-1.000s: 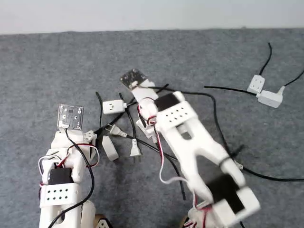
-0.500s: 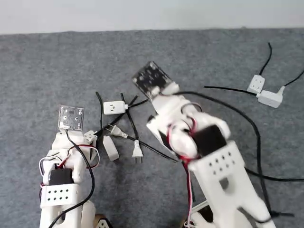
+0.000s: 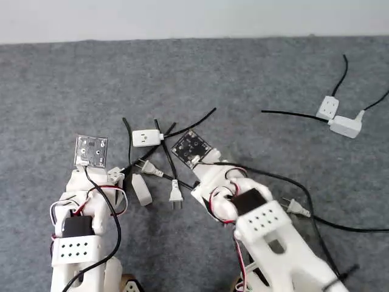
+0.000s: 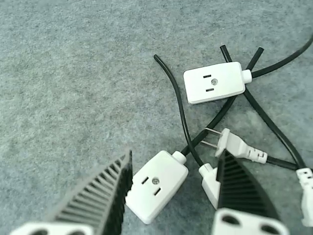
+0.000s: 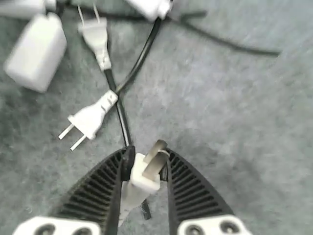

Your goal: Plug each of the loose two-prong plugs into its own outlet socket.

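Observation:
My right gripper (image 5: 146, 157) is shut on a white two-prong plug (image 5: 142, 177), its prongs sticking out past the fingertips just above the carpet. Two loose plugs (image 5: 89, 119) (image 5: 99, 33) lie ahead of it, beside a white outlet socket (image 5: 35, 51). In the high view the right arm (image 3: 258, 216) sits at the centre, close to the loose plugs (image 3: 175, 193) (image 3: 150, 167). My left gripper (image 4: 176, 161) is open, with a white socket (image 4: 156, 188) lying between its fingers. A second socket (image 4: 213, 82) and a plug (image 4: 234, 145) lie beyond.
Black cords cross between the sockets (image 3: 146, 137) (image 3: 141, 190) at centre left. Another plug (image 3: 296, 208) lies right of the right arm. At the far right a socket (image 3: 328, 107) and a plugged pair (image 3: 345, 126) rest on the grey carpet (image 3: 73, 79).
The right arm has pulled back toward the near edge, dragging its black cord along. The left arm has not moved.

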Action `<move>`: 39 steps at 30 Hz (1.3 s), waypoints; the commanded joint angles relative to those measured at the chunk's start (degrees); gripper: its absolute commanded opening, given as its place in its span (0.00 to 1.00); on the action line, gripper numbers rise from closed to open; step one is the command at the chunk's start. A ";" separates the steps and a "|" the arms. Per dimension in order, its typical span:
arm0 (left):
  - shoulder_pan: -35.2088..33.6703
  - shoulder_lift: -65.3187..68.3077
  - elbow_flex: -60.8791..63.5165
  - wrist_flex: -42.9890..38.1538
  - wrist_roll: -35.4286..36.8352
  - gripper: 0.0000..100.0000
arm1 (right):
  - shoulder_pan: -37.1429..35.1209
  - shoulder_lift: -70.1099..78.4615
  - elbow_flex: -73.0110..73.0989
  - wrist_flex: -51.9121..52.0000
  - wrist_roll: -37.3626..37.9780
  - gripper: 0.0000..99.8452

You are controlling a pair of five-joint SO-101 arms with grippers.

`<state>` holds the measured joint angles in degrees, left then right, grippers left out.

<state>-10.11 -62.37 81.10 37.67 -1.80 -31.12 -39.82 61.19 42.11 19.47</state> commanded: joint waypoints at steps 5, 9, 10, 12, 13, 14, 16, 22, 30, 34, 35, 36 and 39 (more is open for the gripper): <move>-0.09 -0.97 -0.75 -1.76 -0.70 0.27 | -0.48 20.09 -5.45 -6.64 0.79 0.01; 0.00 -0.97 -0.75 -1.76 -0.70 0.27 | -0.31 32.92 -14.59 -1.36 0.79 0.01; 0.00 -0.97 -0.75 -1.76 -0.62 0.27 | -0.22 35.56 -16.88 0.13 0.62 0.02; -0.09 -0.97 -0.75 -1.76 -0.53 0.27 | -0.13 38.90 -21.36 3.65 -1.93 0.05; -0.09 -0.97 -0.75 -1.76 -0.53 0.27 | -0.04 39.96 -22.86 5.14 -2.81 0.07; 0.09 -1.05 -0.75 -1.67 -0.53 0.27 | -0.04 40.57 -23.82 6.20 -3.25 0.10; 0.09 -1.05 -0.75 -1.67 -0.53 0.27 | -0.13 41.10 -24.35 6.99 -3.16 0.15; 0.09 -0.79 -0.75 -1.76 -0.62 0.27 | -0.57 40.84 -24.62 12.18 -3.25 0.12; -0.18 -0.97 -0.75 -1.76 -0.70 0.27 | -0.66 32.66 -21.36 17.98 -3.69 0.10; 0.00 -1.05 -0.75 -1.76 -0.70 0.27 | -0.31 30.99 -15.82 15.60 -3.34 0.10; 0.09 -1.05 -0.75 -1.76 -0.70 0.27 | -0.31 31.08 -14.95 14.81 -3.34 0.10; 0.09 -1.14 -0.75 -1.76 -0.70 0.27 | -0.31 31.08 -14.24 14.11 -3.34 0.10; 0.09 -1.14 -0.75 -1.67 -0.70 0.27 | -0.13 31.08 -13.98 12.79 -3.43 0.10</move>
<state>-10.11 -62.37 81.10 37.67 -1.80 -30.86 -7.38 46.59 56.09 16.66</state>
